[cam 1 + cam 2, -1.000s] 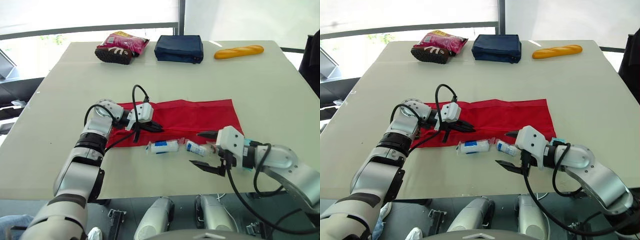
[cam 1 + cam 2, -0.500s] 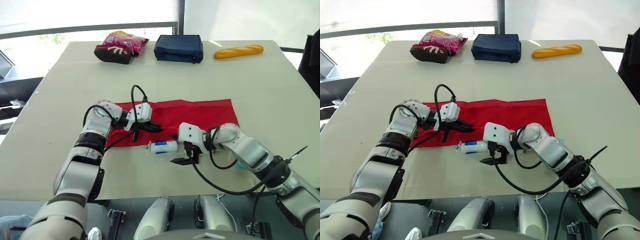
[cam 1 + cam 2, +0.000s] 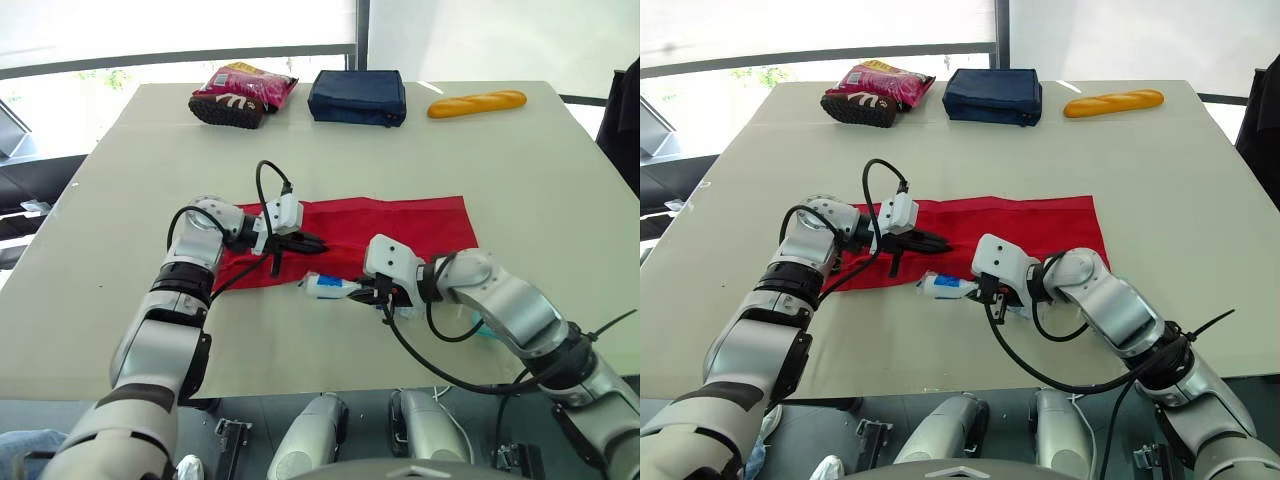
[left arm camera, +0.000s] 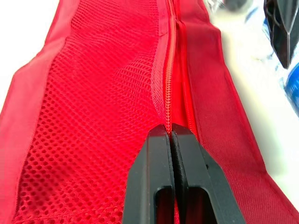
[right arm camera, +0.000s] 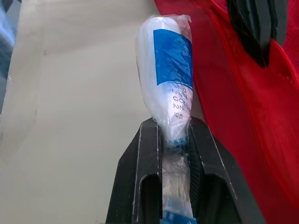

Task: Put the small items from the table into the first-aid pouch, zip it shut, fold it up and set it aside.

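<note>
The red first-aid pouch (image 3: 400,225) lies flat and unfolded in the middle of the table, its mesh side and zipper (image 4: 172,70) facing up. My left gripper (image 3: 306,242) is shut on the pouch's fabric at the zipper line (image 4: 170,133). A white and blue wrapped bandage roll (image 3: 326,287) lies just in front of the pouch's near edge. My right gripper (image 3: 366,291) is shut on the roll's wrapper end (image 5: 174,135), and the roll (image 5: 166,70) sticks out beyond the fingertips. A second small clear packet (image 3: 1016,311) lies partly hidden under the right gripper.
At the table's far edge sit a pink snack bag (image 3: 243,92), a navy pouch (image 3: 358,96) and a bread loaf (image 3: 478,102). A small teal item (image 3: 485,328) lies behind my right forearm. The table (image 3: 120,200) has bare room left and right.
My right gripper swung left from the table's near right to the bandage roll and went from wide open to shut on its end. The left gripper stayed shut on the pouch.
</note>
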Controlling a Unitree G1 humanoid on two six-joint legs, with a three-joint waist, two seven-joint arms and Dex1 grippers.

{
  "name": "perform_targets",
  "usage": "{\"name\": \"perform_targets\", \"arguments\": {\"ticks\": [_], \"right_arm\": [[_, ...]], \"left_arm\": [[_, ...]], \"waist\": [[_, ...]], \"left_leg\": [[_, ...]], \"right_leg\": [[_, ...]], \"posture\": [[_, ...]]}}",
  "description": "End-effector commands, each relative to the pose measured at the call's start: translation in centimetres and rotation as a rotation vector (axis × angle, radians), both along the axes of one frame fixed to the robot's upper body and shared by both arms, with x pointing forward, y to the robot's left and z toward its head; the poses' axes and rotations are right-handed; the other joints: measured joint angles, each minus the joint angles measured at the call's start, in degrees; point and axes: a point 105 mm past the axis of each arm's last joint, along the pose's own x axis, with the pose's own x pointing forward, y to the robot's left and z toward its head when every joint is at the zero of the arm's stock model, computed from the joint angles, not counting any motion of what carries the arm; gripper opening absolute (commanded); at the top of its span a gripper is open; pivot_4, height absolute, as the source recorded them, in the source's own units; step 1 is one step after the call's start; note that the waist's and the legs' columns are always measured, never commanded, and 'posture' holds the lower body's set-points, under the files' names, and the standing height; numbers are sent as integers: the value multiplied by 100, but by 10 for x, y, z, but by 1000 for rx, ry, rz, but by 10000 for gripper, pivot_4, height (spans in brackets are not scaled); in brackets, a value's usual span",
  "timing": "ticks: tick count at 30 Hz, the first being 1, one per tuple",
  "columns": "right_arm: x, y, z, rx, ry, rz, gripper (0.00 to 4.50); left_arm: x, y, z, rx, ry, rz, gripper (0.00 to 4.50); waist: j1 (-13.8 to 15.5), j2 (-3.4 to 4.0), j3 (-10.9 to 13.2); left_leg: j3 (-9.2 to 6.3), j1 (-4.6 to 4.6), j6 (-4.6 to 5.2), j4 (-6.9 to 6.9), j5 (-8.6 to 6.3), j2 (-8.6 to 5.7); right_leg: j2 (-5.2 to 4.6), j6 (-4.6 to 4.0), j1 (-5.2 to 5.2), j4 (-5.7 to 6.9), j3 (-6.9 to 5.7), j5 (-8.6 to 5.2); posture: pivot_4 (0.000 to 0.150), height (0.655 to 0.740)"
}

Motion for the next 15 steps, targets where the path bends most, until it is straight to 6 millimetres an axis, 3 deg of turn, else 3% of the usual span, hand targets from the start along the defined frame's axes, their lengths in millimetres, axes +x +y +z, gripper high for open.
{"name": "perform_targets", "arguments": {"ticks": [1, 5, 10, 15], "right_arm": [[4, -21, 15, 37, -7, -188, 1256], [15, -26, 14, 67, -11, -339, 1255], [25, -12, 4, 110, 26, -411, 1255], [47, 4, 13, 157, -27, -454, 1255]], "left_arm": [[5, -7, 29, -100, -78, 23, 0], [-3, -16, 29, -134, -75, 6, 0], [-16, -29, 29, -175, -52, -12, 0], [-36, -40, 20, -177, -13, -56, 0]], "waist": [[0, 0, 0], [-24, 2, -1], [-27, 3, -1], [-34, 8, -1]], "left_leg": [[0, -1, 0, 0, 0, 0], [-1, -2, 0, 0, 0, 0], [1, 2, -1, 0, 0, 0], [12, 8, -1, -2, 0, 0]], "right_leg": [[-1, 0, 0, 0, 0, 0], [-1, 0, -1, 2, 3, 0], [0, -1, -3, 9, 6, 0], [0, -1, -3, 13, 19, 0]], "posture": [[1500, 7293], [1500, 7293], [1500, 7293], [1500, 7293]]}}
